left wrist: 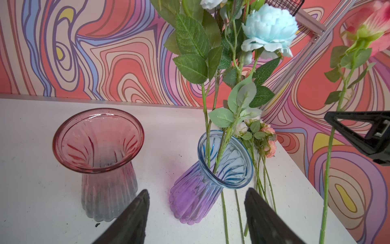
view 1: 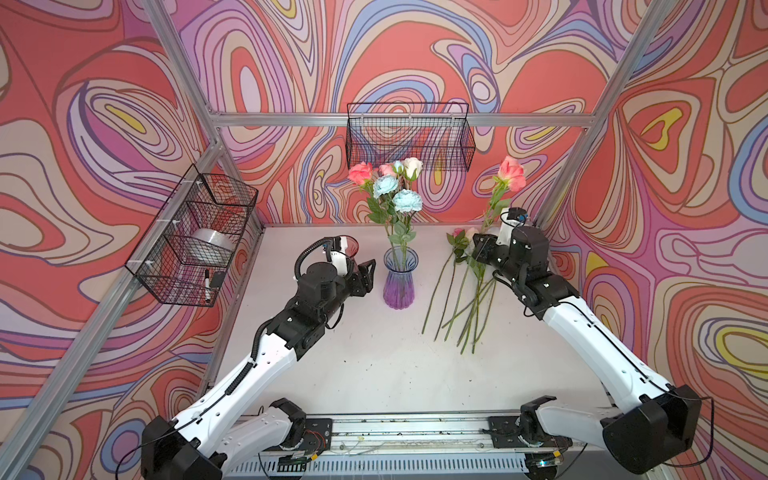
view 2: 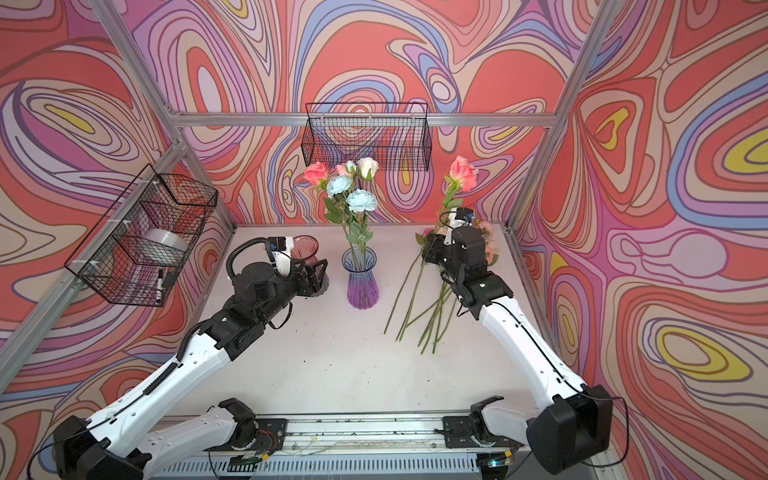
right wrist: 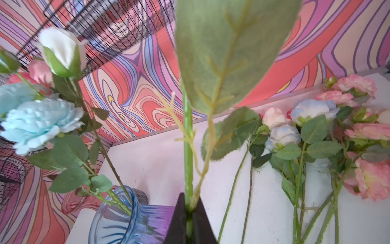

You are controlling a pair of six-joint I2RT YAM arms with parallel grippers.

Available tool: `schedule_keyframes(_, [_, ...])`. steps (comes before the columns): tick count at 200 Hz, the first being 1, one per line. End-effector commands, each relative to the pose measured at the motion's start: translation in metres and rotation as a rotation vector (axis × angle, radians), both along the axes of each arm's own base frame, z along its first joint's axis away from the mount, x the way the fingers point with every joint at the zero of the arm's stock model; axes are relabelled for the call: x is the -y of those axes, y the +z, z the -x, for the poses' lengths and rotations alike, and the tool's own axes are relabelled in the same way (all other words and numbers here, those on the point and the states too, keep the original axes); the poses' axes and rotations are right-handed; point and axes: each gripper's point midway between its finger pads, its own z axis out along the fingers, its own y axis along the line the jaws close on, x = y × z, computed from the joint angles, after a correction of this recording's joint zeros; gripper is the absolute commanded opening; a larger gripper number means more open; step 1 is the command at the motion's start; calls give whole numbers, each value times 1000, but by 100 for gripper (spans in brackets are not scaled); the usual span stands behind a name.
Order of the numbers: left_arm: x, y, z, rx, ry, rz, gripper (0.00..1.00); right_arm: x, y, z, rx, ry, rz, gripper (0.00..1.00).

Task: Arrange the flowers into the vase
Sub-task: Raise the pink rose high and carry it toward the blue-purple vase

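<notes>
**Pink rose in hand, vase mouth next**

My right gripper [right wrist: 191,208] is pinched tight on the green stem of a pink rose [view 1: 512,173]. It holds the rose roughly upright to the right of the blue-and-purple vase [view 1: 399,278], with the lower stem trailing below the jaws. The vase stands upright and holds the standing flowers [view 1: 392,187], with pink, white and pale blue heads. The loose flowers [view 1: 461,299] lie on the table [view 1: 353,365] just right of the vase. My left gripper [left wrist: 197,190] waits just left of the vase, spread and empty. An empty pink vase [left wrist: 98,147] stands further left.

I judge this the carry stage of one more insertion. Next I must lift until the stem's foot clears the rim, move it over the mouth, then lower it between the stems there without tipping the vase.
</notes>
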Motion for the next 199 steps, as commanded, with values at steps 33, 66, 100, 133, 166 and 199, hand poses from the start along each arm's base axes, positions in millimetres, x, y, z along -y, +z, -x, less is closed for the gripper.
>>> schedule_keyframes(33, [-7,24,7,51,15,38,72,-7,105,-8,216,-28,-4,0])
schedule_keyframes(66, [-17,32,10,96,48,36,73,-33,170,-12,370,5,-24,0])
schedule_keyframes(100, [-23,37,12,125,70,37,73,-87,201,-23,500,58,1,0])
schedule_keyframes(133, [-21,35,12,116,66,39,73,-139,197,-32,576,80,114,0])
schedule_keyframes(166, [-18,35,12,114,51,46,73,-160,179,-48,565,85,145,0])
schedule_keyframes(199, [-18,34,12,111,48,43,73,-169,169,-52,571,102,155,0])
